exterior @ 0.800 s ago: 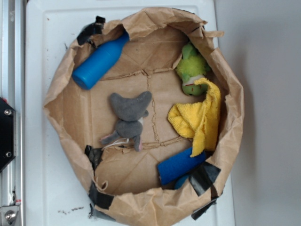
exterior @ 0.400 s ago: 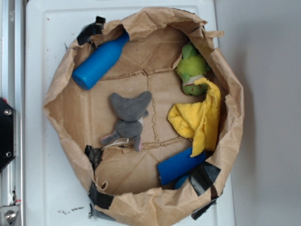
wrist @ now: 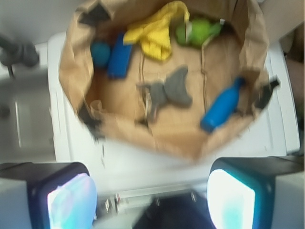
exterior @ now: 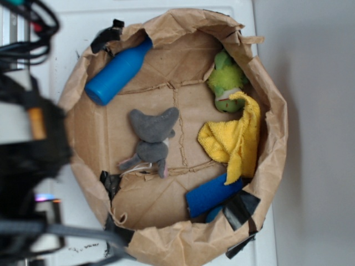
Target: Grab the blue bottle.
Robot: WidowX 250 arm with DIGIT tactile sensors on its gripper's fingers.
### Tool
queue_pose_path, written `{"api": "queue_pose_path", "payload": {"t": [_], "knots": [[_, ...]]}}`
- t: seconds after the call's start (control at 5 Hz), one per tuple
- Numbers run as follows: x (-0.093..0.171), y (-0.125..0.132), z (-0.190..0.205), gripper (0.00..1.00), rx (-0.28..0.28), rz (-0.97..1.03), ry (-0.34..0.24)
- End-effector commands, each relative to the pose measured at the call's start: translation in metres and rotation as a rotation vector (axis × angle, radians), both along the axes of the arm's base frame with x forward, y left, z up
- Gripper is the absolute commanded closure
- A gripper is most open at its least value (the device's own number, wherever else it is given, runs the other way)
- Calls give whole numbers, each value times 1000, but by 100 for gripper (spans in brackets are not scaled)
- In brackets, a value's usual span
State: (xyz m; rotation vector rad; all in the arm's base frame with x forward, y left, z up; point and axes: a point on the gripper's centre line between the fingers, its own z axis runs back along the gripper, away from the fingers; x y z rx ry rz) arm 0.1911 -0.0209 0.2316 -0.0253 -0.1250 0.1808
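The blue bottle [exterior: 117, 71] lies on its side at the upper left inside the brown paper bag [exterior: 260, 183], its cap pointing up-right. From the wrist camera the blue bottle [wrist: 222, 105] shows at the bag's right side. My arm [exterior: 28, 144] is a blurred black mass at the left edge of the exterior view, outside the bag and well below-left of the bottle. In the wrist view my gripper [wrist: 151, 198] is open, pads wide apart with nothing between them, hovering over the white surface short of the bag.
Inside the bag lie a grey plush [exterior: 151, 137], a yellow cloth [exterior: 233, 138], a green plush [exterior: 226, 80] and a darker blue roll [exterior: 212, 195]. Black tape patches [exterior: 241, 209] hold the bag's rim. The bag sits on a white tray [exterior: 55, 50].
My arm has swung into the exterior view from the left, now covering the tray's left side. Everything in the bag has stayed put.
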Motion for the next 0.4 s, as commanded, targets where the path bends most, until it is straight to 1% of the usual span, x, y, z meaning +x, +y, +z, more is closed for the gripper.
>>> {"api": "queue_pose_path", "payload": {"t": [0.0, 0.2], "knots": [[51, 40, -21, 0, -27, 462, 15], [48, 61, -43, 0, -4, 657, 62]]}}
